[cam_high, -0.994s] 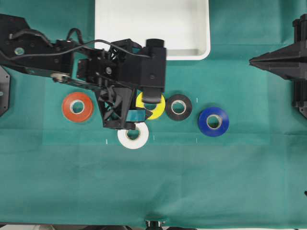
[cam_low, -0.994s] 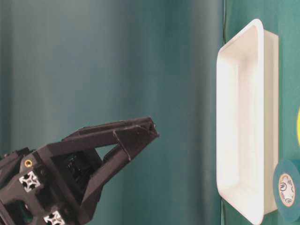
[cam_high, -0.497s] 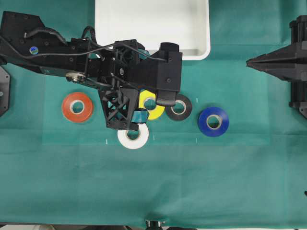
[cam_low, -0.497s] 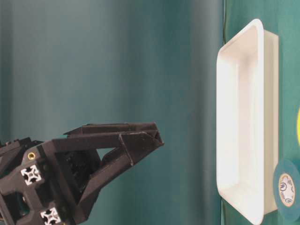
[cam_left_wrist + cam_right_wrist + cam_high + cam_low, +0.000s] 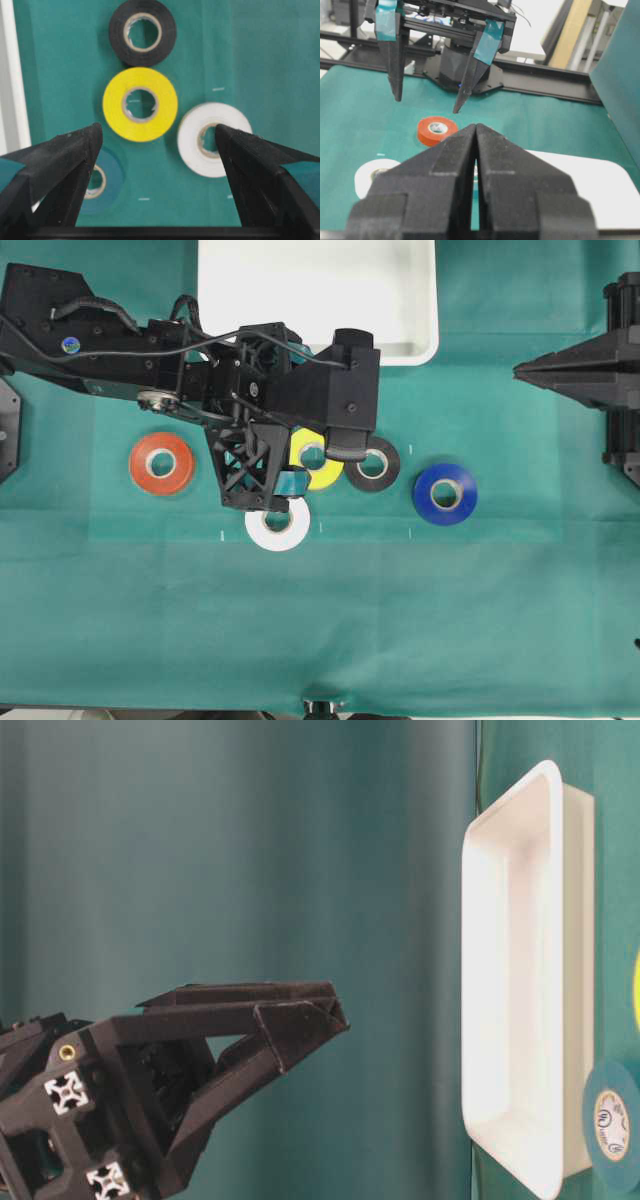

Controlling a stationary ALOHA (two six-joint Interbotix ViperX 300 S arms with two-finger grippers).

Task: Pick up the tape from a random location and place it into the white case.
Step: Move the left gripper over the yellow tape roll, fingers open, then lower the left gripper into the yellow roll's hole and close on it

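Observation:
The tape (image 5: 140, 104), a bright yellow roll, lies flat on the green cloth between a black roll (image 5: 142, 32) and a white roll (image 5: 215, 139). My left gripper (image 5: 157, 128) hovers above it, open wide, with nothing between the fingers (image 5: 75, 155). Overhead, the left arm covers part of the tape (image 5: 328, 476). The white case (image 5: 317, 295) sits at the top of the table, with nothing visible inside. My right gripper (image 5: 522, 368) waits at the right edge, shut and holding nothing. From the right wrist, the left gripper (image 5: 427, 102) hangs above the cloth.
An orange roll (image 5: 161, 462), the white roll (image 5: 277, 525), the black roll (image 5: 373, 465) and a blue roll (image 5: 445, 493) lie in a row around the tape. A teal roll (image 5: 97, 182) lies between the tape and the case rim (image 5: 7, 75).
Since one second ago the left arm has moved right, over the tape, and has held still for the last half second. The right gripper has edged slightly left.

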